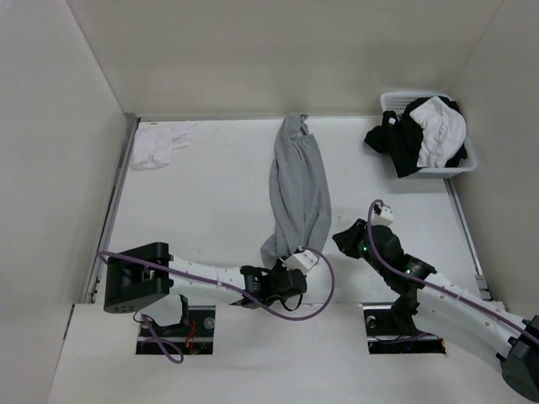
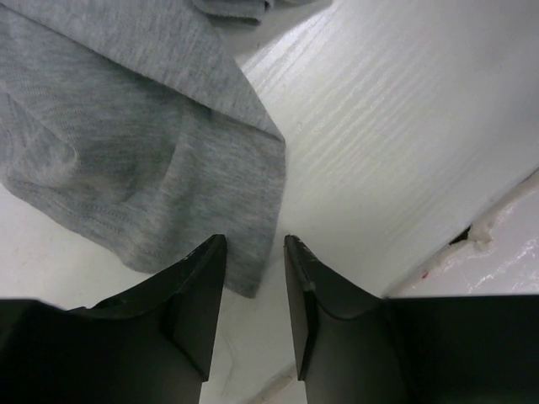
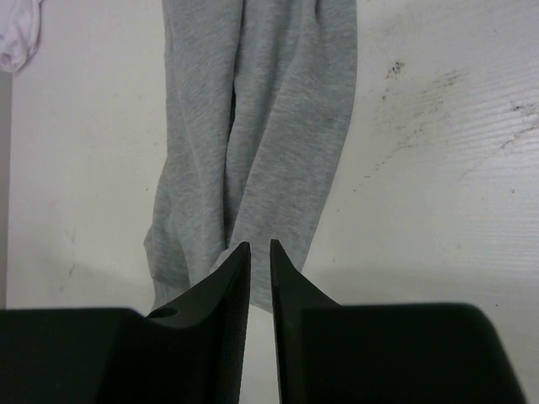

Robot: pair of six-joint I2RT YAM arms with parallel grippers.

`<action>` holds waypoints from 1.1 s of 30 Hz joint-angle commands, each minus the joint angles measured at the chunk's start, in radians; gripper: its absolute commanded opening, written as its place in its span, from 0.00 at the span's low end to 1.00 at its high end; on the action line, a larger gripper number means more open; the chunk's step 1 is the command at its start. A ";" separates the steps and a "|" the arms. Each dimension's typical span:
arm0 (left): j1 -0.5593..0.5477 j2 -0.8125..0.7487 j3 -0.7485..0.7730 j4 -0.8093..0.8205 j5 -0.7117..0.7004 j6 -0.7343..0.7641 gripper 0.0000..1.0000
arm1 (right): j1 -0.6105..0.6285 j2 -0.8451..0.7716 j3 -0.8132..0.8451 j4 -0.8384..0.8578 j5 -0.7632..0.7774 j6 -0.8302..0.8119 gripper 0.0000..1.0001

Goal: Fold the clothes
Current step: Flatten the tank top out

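Note:
The clothes (image 1: 299,185) are one long heather-grey garment, stretched in a narrow strip from the back of the table toward the arms. My left gripper (image 1: 286,268) sits at its near end. In the left wrist view the jaws stand apart, and a corner of the clothes (image 2: 126,126) lies on the table just ahead of the left gripper (image 2: 255,240), ungripped. My right gripper (image 1: 344,237) hovers to the right of the garment's near end. In the right wrist view the right gripper (image 3: 260,244) shows a slim empty gap, with the clothes (image 3: 253,126) beyond it.
A small white cloth (image 1: 160,143) lies at the back left, its edge also showing in the right wrist view (image 3: 17,34). A white basket (image 1: 392,103) at the back right holds black and white garments (image 1: 425,130). Walls enclose the table. The table's edge (image 2: 472,236) shows beside the left gripper.

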 commanded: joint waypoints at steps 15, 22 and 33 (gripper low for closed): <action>0.049 -0.236 0.017 -0.072 -0.121 -0.007 0.00 | 0.064 0.085 0.022 -0.013 -0.034 0.022 0.51; 0.413 -0.794 -0.055 -0.130 0.058 -0.128 0.01 | 0.158 0.193 0.038 -0.030 -0.024 0.100 0.51; 0.941 -0.898 -0.104 -0.077 0.334 -0.262 0.01 | 0.130 0.480 0.090 0.241 -0.109 0.098 0.39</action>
